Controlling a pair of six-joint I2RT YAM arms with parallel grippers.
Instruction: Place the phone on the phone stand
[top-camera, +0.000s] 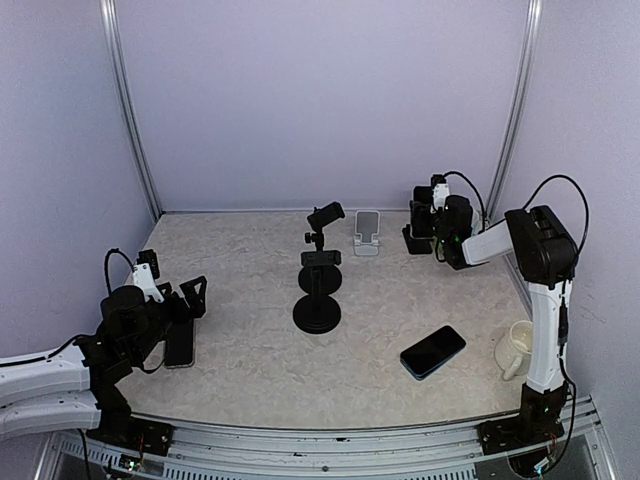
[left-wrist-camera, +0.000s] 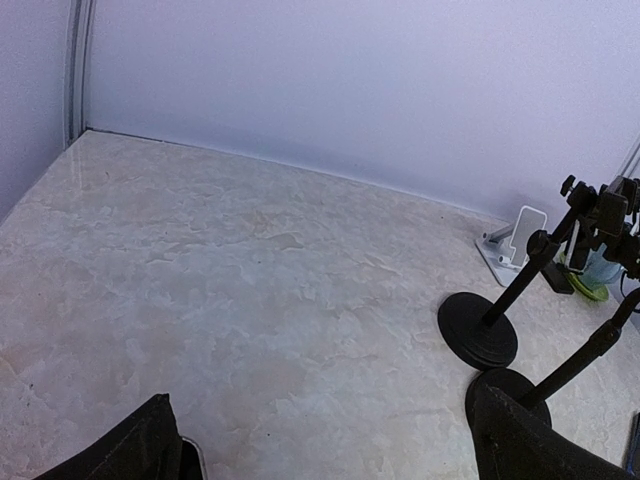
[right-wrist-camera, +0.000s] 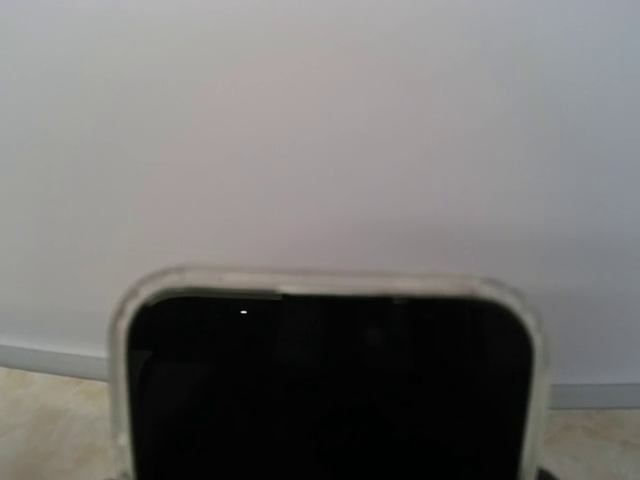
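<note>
A phone in a clear case (right-wrist-camera: 325, 390) fills the lower half of the right wrist view, upright and close to the camera. My right gripper (top-camera: 422, 222) at the back right is shut on this phone (top-camera: 414, 226); its fingers are hidden in the wrist view. A small white phone stand (top-camera: 366, 234) (left-wrist-camera: 520, 240) sits just left of it. A second dark phone (top-camera: 433, 351) lies flat at the front right. My left gripper (top-camera: 187, 303) (left-wrist-camera: 330, 445) stands open at the front left above a third phone (top-camera: 180, 345), whose corner (left-wrist-camera: 190, 458) shows by the left finger.
Two black stands with round bases (top-camera: 317, 312) (left-wrist-camera: 478, 330) (left-wrist-camera: 508, 392) rise mid-table, with clamp heads (top-camera: 325, 216) on top. A pale mug (top-camera: 515, 348) stands at the right edge beside the right arm's base. Walls close in the back and both sides.
</note>
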